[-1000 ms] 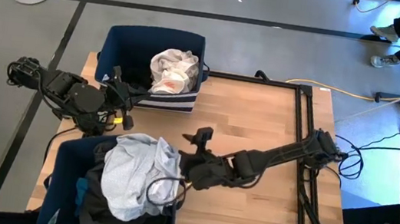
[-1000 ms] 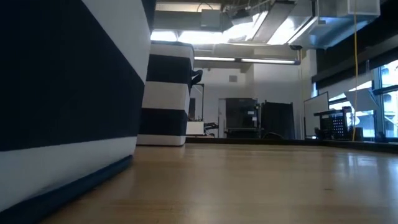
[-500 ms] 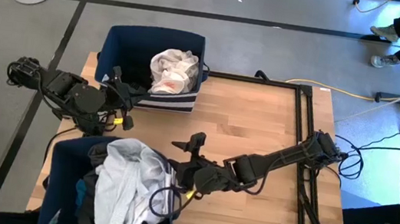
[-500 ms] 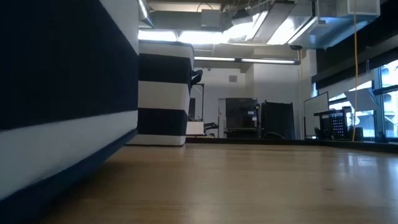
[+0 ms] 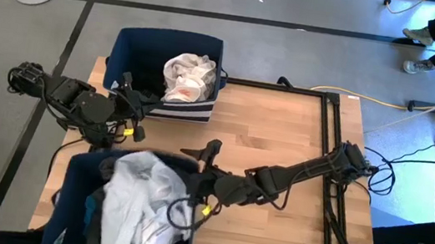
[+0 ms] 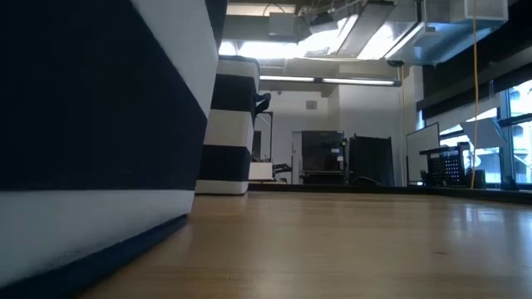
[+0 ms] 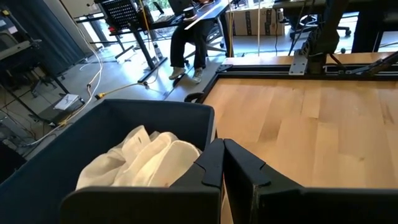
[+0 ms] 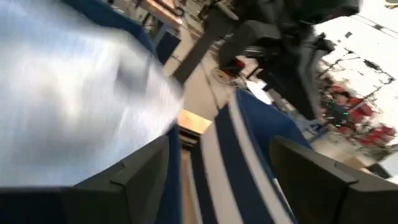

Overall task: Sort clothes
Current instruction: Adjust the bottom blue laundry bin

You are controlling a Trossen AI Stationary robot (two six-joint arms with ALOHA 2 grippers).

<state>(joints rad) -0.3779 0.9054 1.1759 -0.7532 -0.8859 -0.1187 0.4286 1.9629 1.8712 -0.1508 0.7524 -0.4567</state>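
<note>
The near dark blue bin (image 5: 76, 172) holds a pale grey-white garment (image 5: 140, 200) heaped over teal and dark clothes (image 5: 91, 209). The far bin (image 5: 126, 47) holds a cream garment (image 5: 186, 76), which also shows in the left wrist view (image 7: 143, 162). My right gripper (image 5: 190, 188) is open at the near bin's right rim. In the right wrist view the far bin's striped wall (image 8: 214, 155) shows between its fingers (image 8: 219, 142), with the pale garment (image 8: 74, 93) beside one finger. My left gripper (image 5: 137, 105) is shut and empty beside the far bin's rim (image 7: 155, 112). My right gripper stands open over the near bin's right wall (image 8: 214, 155), one finger (image 8: 146, 171) on the garment's side and one (image 8: 311, 174) outside. Whether either finger touches the wall or the garment, I cannot tell.
Bare wooden table (image 5: 284, 131) lies right of both bins. In the low view the near bin's wall (image 6: 91, 124) fills the left side and the far bin (image 6: 229, 124) stands behind it. A black frame (image 5: 335, 121) runs along the table's right edge.
My right gripper has gone toward the table's left and near edges, up against the near bin's right rim. The pale garment has stretched toward the bin's near side, still reaching that rim. The near bin has shifted a little on the table.
</note>
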